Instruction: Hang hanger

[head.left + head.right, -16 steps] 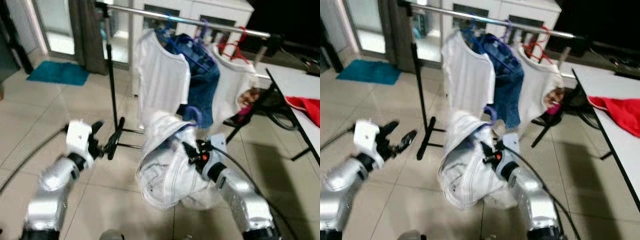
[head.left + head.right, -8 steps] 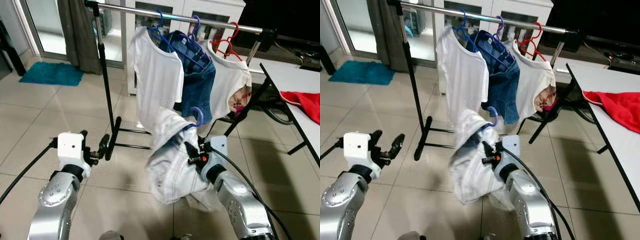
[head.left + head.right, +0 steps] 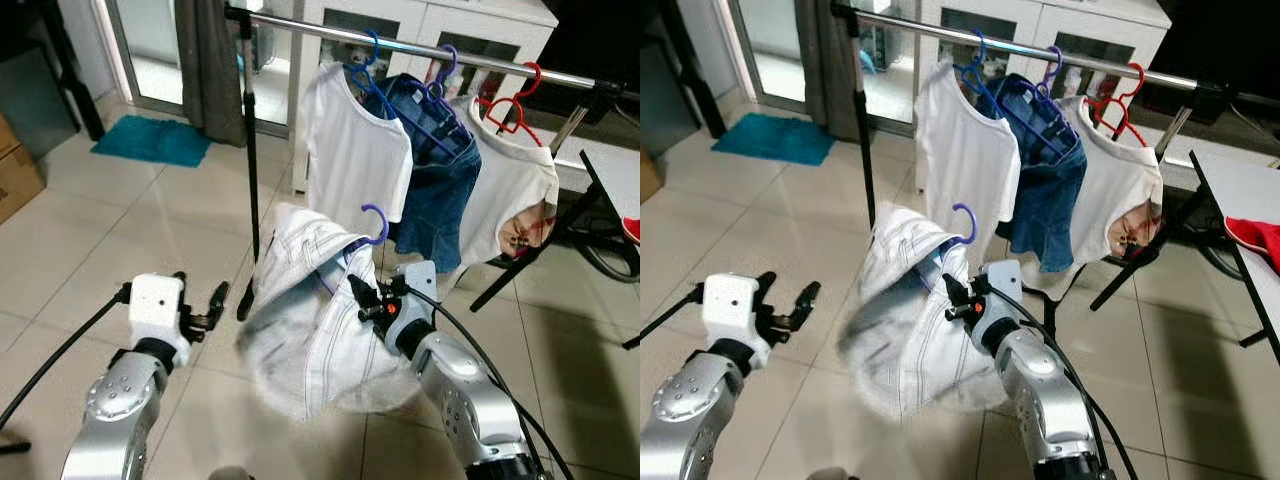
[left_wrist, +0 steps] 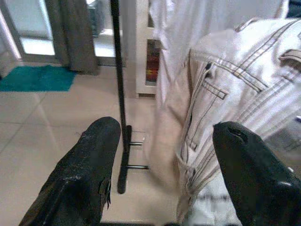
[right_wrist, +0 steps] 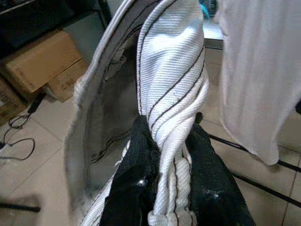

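glossy tiles (image 3: pixel 90 230) underlie right tool (image 5: pixel 164 155) pinching ribbed white jeans (image 3: pixel 310 330) on hooked purple hanger (image 3: pixel 375 222); left tool (image 4: pixel 164 155) gapes wide.

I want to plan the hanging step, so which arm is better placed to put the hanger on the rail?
The right. Its hand is already shut on the white jeans with the purple hanger inside, below the rail. The left hand is open, lower and off to the side.
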{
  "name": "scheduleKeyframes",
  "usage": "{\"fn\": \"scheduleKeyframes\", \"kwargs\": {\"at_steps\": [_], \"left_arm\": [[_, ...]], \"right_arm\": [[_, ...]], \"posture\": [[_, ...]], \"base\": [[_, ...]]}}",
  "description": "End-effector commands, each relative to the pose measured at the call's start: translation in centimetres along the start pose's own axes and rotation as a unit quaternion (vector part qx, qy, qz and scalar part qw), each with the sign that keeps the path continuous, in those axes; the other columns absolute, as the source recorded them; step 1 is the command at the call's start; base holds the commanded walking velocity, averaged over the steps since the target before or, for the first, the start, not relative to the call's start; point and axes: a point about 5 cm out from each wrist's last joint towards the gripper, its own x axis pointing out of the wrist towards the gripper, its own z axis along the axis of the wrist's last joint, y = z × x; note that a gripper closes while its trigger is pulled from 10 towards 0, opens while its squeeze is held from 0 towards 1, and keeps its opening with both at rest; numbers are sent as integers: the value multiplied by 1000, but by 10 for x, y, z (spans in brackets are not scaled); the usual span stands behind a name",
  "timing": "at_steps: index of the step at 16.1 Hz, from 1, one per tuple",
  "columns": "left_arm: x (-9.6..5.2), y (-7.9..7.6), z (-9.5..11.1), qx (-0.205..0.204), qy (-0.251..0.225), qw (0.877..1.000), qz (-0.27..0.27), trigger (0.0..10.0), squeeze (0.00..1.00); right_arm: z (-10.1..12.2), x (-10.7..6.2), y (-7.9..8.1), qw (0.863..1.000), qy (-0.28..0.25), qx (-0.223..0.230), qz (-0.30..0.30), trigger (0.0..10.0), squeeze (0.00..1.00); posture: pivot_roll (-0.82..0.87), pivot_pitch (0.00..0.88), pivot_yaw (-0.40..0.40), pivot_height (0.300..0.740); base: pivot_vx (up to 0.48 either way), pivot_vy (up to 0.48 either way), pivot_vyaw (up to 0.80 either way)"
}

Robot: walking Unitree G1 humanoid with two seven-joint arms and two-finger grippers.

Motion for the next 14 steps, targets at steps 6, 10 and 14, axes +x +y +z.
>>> {"fn": "scheduleKeyframes", "kwargs": {"at_steps": [6, 10, 14], "left_arm": [[19, -10, 18, 8, -28, 999, -35, 10000, 0], [30, -17, 25, 3, -33, 997, -66, 10000, 0], [33, -18, 21, -5, -28, 997, -65, 10000, 0]], "right_arm": [[17, 2, -7, 999, -29, -12, 13, 10000, 0], [19, 3, -3, 998, -39, -33, 21, 10000, 0], [20, 0, -12, 999, -42, -29, 2, 10000, 0]], "posture": [[38, 0, -28, 740], [22, 0, 14, 740], [15, 0, 11, 740]], "base": [[336, 0, 0], [349, 0, 600], [374, 0, 0]]}}
